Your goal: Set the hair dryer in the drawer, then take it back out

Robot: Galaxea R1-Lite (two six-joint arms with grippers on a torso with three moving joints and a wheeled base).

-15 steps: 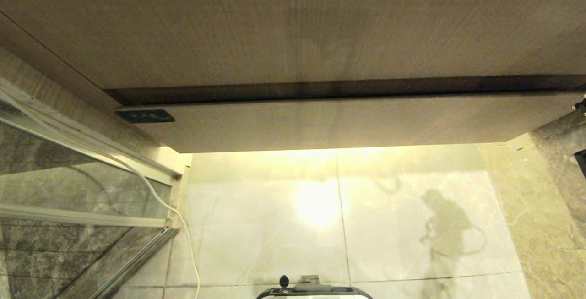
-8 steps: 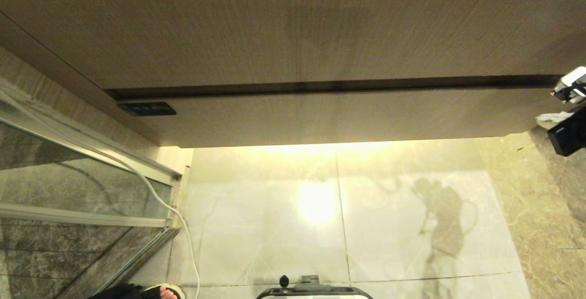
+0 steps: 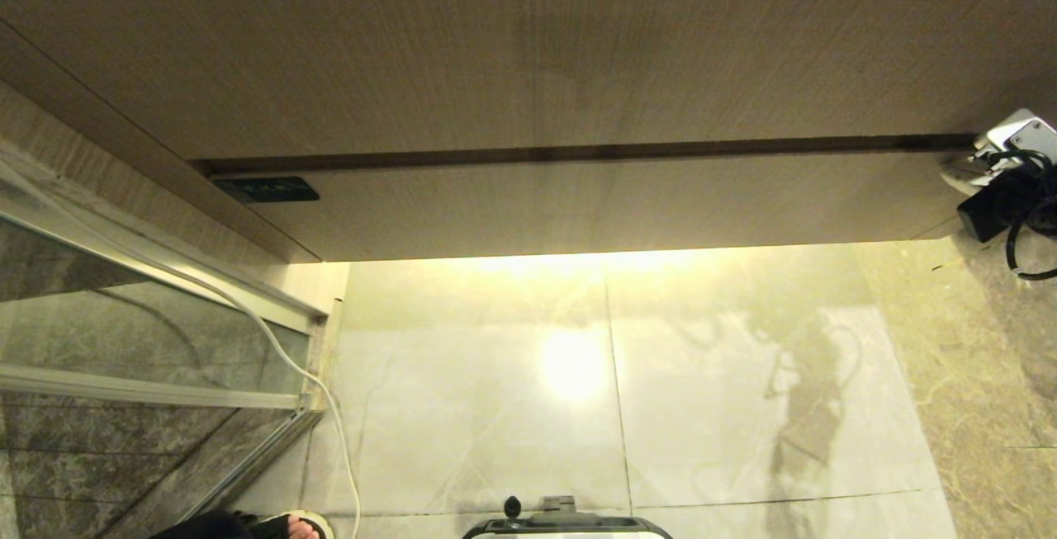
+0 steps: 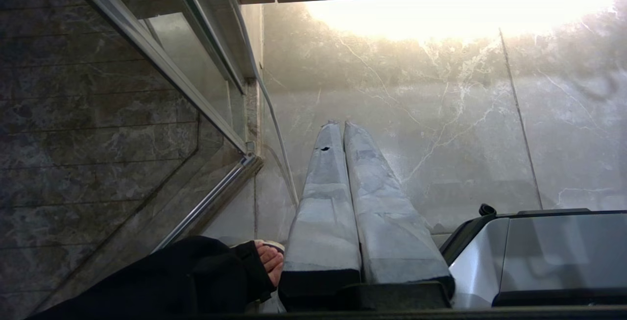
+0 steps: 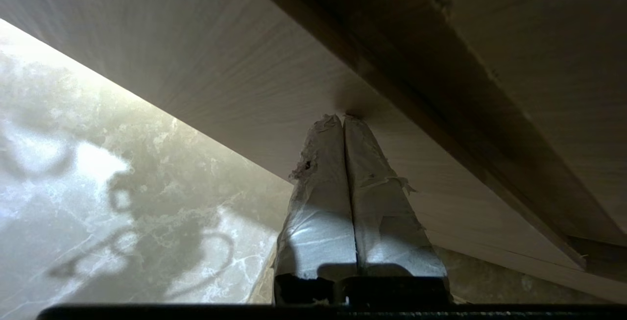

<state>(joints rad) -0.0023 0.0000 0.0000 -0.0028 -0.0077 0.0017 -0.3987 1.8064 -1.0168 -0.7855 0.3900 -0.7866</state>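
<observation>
On your far left you have the glass shower partition [image 3: 124, 333] in its metal frame, with a thin white cable [image 3: 330, 415] trailing down the floor beside it, and a person's sandalled foot [image 3: 289, 527] and dark trouser hem just at the near edge. Your left gripper [image 4: 343, 129] hangs low over the pale marble floor [image 3: 702, 374] beside the robot's base [image 3: 570, 527] — its taped fingers [image 4: 323, 202] are pressed flat together, holding nothing. Moving right, the wide wood-grain drawer [image 3: 578, 200] fills the middle of the head view: its plain handleless front looks flush with the vanity, a dark seam running along its top edge under the larger wood panel above, and a small dark control panel [image 3: 266, 189] sits at its left end. A warm light glows on the floor tiles under the vanity. At the far right edge, your right gripper [image 5: 343, 118] is up at the right end of the drawer front; in the right wrist view its taped fingers [image 5: 318, 212] are closed tight against each other with nothing between them, and the tips sit at the front panel just below the dark seam — whether they actually touch the wood you cannot tell. The hair dryer is not visible in any view.
</observation>
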